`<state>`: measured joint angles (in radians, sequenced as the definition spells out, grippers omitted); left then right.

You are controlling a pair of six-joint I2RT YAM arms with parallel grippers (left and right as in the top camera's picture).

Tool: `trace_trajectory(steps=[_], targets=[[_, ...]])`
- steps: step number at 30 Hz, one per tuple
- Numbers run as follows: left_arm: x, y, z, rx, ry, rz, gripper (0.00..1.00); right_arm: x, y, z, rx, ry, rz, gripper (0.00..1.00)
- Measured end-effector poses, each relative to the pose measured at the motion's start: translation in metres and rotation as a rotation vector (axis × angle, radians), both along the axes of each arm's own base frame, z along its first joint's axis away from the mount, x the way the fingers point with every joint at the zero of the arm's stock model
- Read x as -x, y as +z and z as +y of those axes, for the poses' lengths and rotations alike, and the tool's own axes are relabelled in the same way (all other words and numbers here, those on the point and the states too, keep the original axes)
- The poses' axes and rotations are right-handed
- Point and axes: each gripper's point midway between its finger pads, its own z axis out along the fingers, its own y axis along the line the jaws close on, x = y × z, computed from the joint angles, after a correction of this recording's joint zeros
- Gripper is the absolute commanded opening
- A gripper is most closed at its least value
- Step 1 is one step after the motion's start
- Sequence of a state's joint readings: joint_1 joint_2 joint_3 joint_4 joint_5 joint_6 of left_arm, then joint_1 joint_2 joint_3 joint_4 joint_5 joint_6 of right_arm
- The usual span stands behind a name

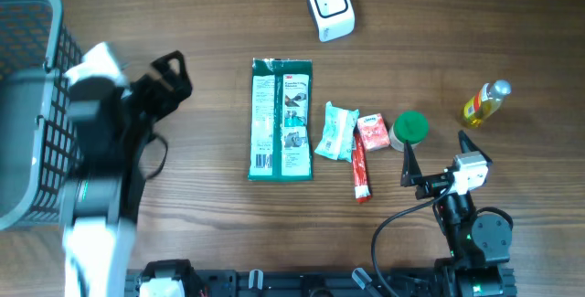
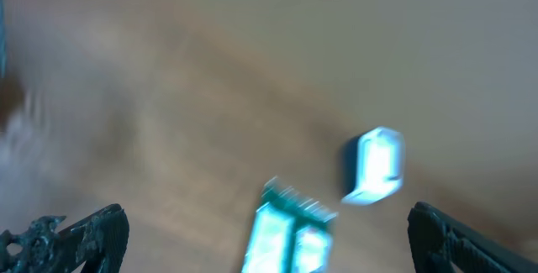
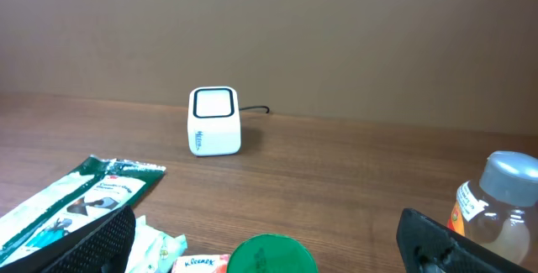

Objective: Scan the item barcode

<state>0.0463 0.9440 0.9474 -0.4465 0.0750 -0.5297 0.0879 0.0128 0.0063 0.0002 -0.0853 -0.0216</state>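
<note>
The white cube barcode scanner [image 1: 330,7] stands at the back of the table. A long green package [image 1: 281,119] lies flat in the middle, with a pale green packet [image 1: 335,132], a red Kleenex packet [image 1: 372,132] and a red stick pack [image 1: 362,174] to its right. My left gripper [image 1: 169,68] hangs open left of the green package, holding nothing; its blurred view shows the package [image 2: 290,235] and scanner [image 2: 376,165] ahead. My right gripper [image 1: 439,151] stands open near the front right, empty, just in front of a green lid [image 3: 273,256].
A grey mesh basket [image 1: 27,105] fills the left edge of the table. A yellow bottle [image 1: 486,102] stands at the right, close to my right gripper's outer finger [image 3: 445,244]. The scanner's cable runs off the back edge.
</note>
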Motion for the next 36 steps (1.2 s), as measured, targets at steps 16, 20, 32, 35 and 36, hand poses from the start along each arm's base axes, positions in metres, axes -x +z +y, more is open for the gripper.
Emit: trace_trajectory(steps=[16, 20, 32, 35, 36], targets=[[0.167, 0.107, 0.007, -0.041, 0.085, -0.817, 1.00, 0.000, 0.000, 0.000, 0.000, 0.001, 0.000, 1.00], [0.171, 0.123, 0.011, -0.038, 0.115, -1.103, 1.00, 0.000, 0.000, 0.000, 0.000, 0.001, -0.001, 1.00], [0.091, -0.072, 0.036, 0.042, 0.252, -0.589, 1.00, 0.000, 0.000, 0.000, 0.000, 0.001, -0.001, 1.00], [0.088, -0.098, 0.035, 0.013, 0.245, -0.487, 1.00, 0.000, 0.000, 0.000, 0.000, 0.001, -0.001, 1.00], [0.088, -0.099, 0.031, -0.043, 0.209, -0.474, 1.00, 0.000, 0.000, 0.000, 0.000, 0.001, -0.001, 1.00]])
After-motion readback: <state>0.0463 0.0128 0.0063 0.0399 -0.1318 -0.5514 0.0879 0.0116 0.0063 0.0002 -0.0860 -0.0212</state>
